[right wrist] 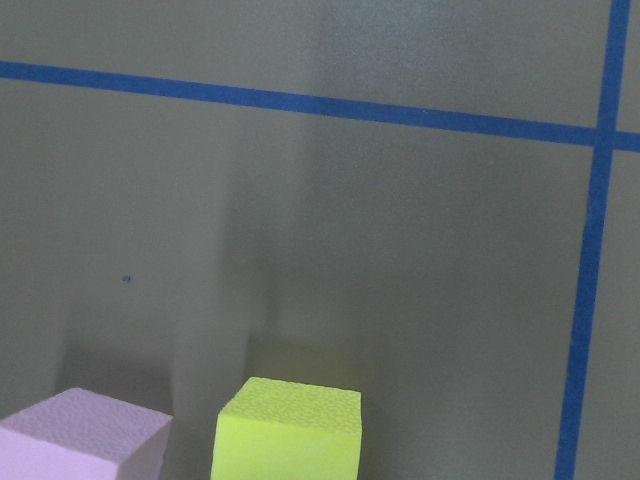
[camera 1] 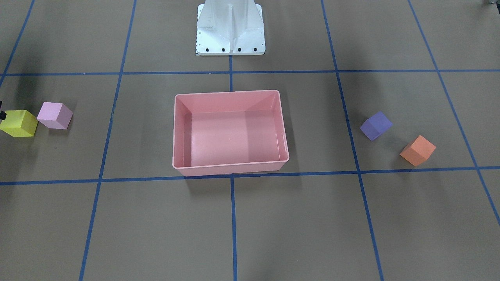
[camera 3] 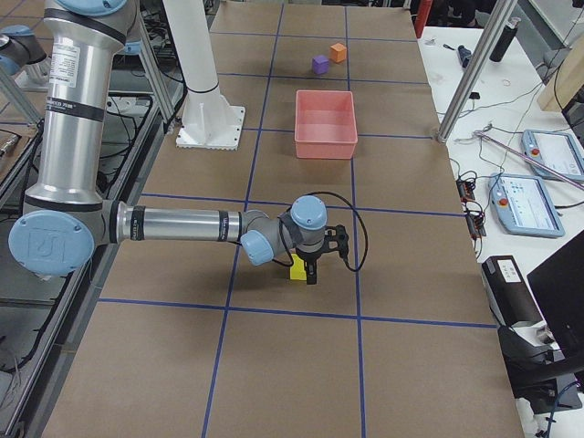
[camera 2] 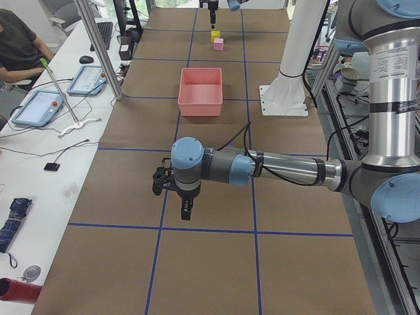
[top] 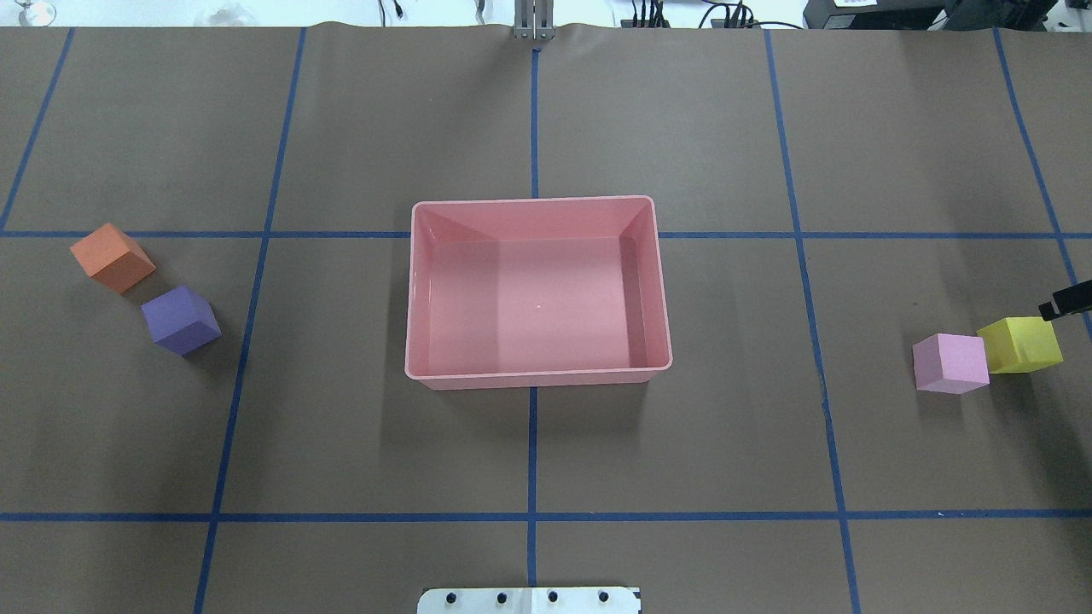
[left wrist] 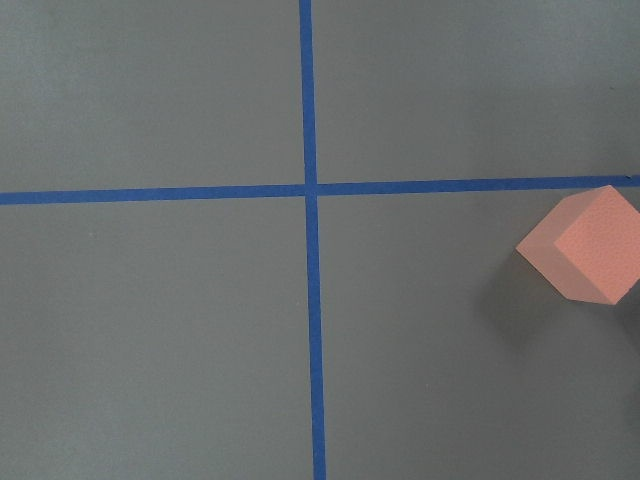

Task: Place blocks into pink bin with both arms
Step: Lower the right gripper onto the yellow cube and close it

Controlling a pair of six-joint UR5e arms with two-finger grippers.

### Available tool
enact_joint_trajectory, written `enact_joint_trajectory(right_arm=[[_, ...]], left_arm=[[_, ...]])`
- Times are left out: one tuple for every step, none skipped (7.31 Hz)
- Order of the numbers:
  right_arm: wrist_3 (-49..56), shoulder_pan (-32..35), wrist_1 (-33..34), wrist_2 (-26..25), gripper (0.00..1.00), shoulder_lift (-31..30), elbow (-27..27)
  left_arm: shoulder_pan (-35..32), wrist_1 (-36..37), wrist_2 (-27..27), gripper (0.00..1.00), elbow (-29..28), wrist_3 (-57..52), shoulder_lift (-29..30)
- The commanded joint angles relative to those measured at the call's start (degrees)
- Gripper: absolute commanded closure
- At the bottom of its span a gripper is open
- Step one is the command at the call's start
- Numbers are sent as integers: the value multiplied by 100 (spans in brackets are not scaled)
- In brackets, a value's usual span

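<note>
The pink bin (camera 1: 230,166) (top: 537,373) stands empty at the table's middle. The yellow block (top: 1019,344) (right wrist: 290,430) and light pink block (top: 949,362) (right wrist: 80,440) sit side by side on my right. The purple block (top: 179,320) and orange block (top: 112,257) (left wrist: 585,245) sit on my left. My right gripper (camera 3: 311,274) hangs just over the yellow block; only a black tip (top: 1066,300) shows overhead, so I cannot tell its state. My left gripper (camera 2: 186,211) hovers beyond the orange block, and I cannot tell its state.
The white base pedestal (camera 1: 230,27) stands behind the bin on the robot's side. Blue tape lines cross the brown table. A side bench with tablets (camera 2: 39,105) and a seated operator (camera 2: 16,46) runs along the far edge.
</note>
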State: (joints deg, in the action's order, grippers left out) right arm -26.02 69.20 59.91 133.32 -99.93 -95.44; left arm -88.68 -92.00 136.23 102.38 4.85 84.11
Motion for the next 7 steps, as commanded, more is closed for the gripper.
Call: enact_joint_trajectory(right_arm=[[-438,-195,-102,-8,0,53,52],[-431,-248,-102,-25,0,44,52],[-448,-344,-93,-104,0,44,52],[-500,-380,-93,-105,0,53,69],[-553,-441,-93,-105,0,53,122],[-571,-512,-93,-148,0,53,140],[-589,-573,-93,-157,0,53,149]], left_arm=[[0,-3,0,0,19,-2,0],[0,-3,0,0,27,-2,0],[0,-11,0,0,27,-11,0],[0,-11,0,0,27,-11,0],[0,-11,0,0,36,-11,0],[0,-11,0,0,36,-11,0],[0,-11,0,0,36,-11,0]])
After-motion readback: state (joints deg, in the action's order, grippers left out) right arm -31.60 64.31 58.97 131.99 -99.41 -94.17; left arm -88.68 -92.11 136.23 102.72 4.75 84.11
